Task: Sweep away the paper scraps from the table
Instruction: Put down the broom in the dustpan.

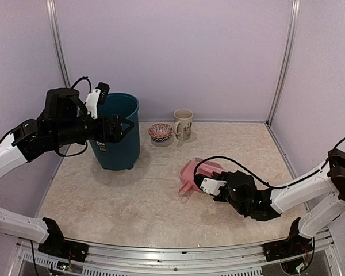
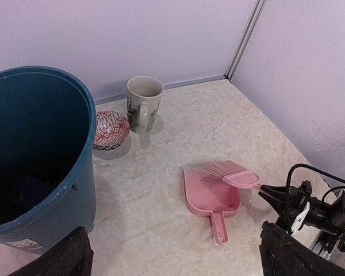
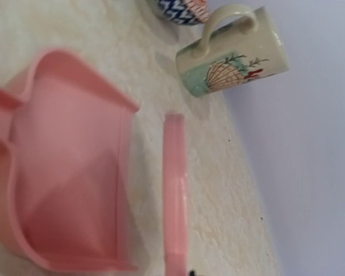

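Scraps: none visible on worktop (image 1: 132, 201); looks done. Left tool (image 1: 125, 127) apart in front of bin (image 1: 118, 148), right tool (image 2: 269, 195) clamped on brush (image 2: 227, 171).

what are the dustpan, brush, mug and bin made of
Dustpan and brush: likely moulded plastic, one even pink with a soft sheen. Mug: looks like glazed ceramic, cream with a printed picture and a thick wall. Bin: probably plastic, even teal with a smooth thin rim.
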### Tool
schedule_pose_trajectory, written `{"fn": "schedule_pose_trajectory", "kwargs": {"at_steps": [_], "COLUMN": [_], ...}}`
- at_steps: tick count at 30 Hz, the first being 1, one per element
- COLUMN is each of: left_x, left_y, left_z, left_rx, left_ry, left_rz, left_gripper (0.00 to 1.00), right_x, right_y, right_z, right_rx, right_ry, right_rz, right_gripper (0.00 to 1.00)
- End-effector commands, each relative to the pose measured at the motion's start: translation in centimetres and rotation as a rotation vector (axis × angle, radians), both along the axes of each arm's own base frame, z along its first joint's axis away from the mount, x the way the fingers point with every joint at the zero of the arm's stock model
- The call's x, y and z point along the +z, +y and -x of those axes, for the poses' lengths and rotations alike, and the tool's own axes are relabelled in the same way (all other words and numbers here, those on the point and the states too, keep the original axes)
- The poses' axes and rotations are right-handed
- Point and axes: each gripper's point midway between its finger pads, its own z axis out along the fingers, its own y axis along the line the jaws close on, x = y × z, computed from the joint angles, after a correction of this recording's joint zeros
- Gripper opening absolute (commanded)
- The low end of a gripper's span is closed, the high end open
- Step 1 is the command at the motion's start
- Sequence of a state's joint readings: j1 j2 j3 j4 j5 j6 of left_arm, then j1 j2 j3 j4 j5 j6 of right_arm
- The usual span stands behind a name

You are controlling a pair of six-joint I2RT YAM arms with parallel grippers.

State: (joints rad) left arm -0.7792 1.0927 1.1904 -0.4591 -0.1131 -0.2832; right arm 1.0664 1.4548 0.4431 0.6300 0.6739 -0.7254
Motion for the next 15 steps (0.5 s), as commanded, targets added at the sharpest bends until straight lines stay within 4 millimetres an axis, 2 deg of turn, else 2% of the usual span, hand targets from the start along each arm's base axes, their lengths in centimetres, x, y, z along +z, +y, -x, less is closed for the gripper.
{"fn": "schedule_pose_trajectory", "kwargs": {"at_steps": [1, 8, 15], "left_x": [-1.9, -2.3, -2.9], "left_y": [0.2, -0.2, 0.2], "left_z": [0.0, -0.1, -0.3], "left_rx": [-0.016, -0.034, -0.029], "left_ry": [0.015, 0.016, 0.028], "left_rz": [-0.053, -0.047, -0.043], "left_gripper": [0.99, 0.99, 0.99], "right_x": [1.8, 0.9, -1.2], "right_y": [0.7, 2.0, 3.5], "right_z": [-0.4, 0.1, 0.2], "right_rx": [-0.037, -0.008, 0.008], "right_ry": [-0.072, -0.027, 0.016], "right_rz": [-0.005, 0.006, 0.058], "right_gripper": [0.00, 0.00, 0.00]}}
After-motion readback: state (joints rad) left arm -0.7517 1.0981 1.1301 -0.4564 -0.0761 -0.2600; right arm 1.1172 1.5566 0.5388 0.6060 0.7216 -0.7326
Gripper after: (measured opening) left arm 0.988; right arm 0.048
